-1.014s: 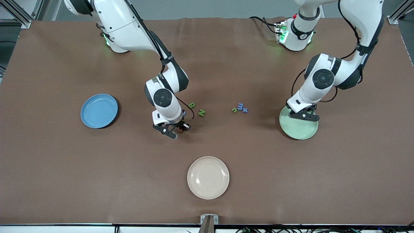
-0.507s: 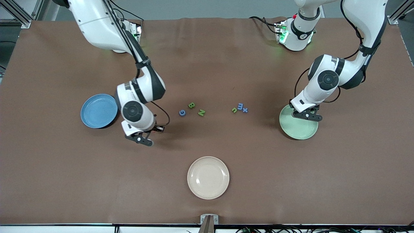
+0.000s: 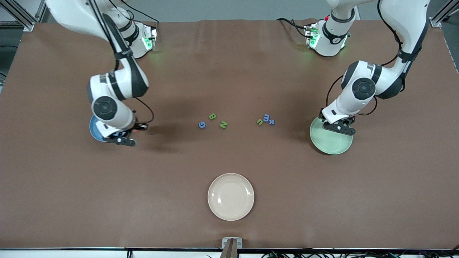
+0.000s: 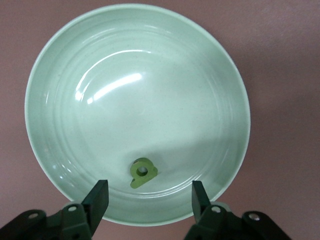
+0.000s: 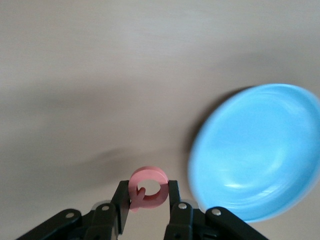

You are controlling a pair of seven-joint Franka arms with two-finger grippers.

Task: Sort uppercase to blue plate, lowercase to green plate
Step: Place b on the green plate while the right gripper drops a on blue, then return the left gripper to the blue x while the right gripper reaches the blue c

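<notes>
- The pinkish-red foam capital Q [image 5: 147, 189] is sitting pinched between the fingers of the right gripper [image 5: 148, 200], which is hanging over the table [image 3: 229, 71] at the edge of the round medium-blue plate [image 5: 260, 150]; the letter is not yet over the plate's bowl.
- That blue plate is lying toward the right arm's end of the table and, as far as its visible part shows, is holding no letters, so no uppercase letter is sorted yet.
- The small green foam lowercase letter with a round hole, a d or b shape [image 4: 142, 172], is lying in the round pale mint-green plate [image 4: 60, 75], apart from the fingers, near the rim.
- The left gripper [image 4: 147, 197] is hovering over that green plate, toward the left arm's end of the table, with its fingers spread wide and gripping nothing.
- Three capitals are waiting on the table mid-way between the plates: the blue foam G [image 3: 202, 124], the green foam B [image 3: 212, 116] and the green foam N [image 3: 223, 124], near one another.
- Three lowercase letters are clustered closer to the green plate: the green foam u/n shape [image 3: 259, 122], the blue foam m [image 3: 266, 118] and the blue foam x [image 3: 272, 122], almost touching.
- By my judgement one letter of eight is placed, a second is about to be dropped, and six are remaining.
- The round cream plate [image 3: 231, 196], nearer the front camera than the letters, is sitting unused.
</notes>
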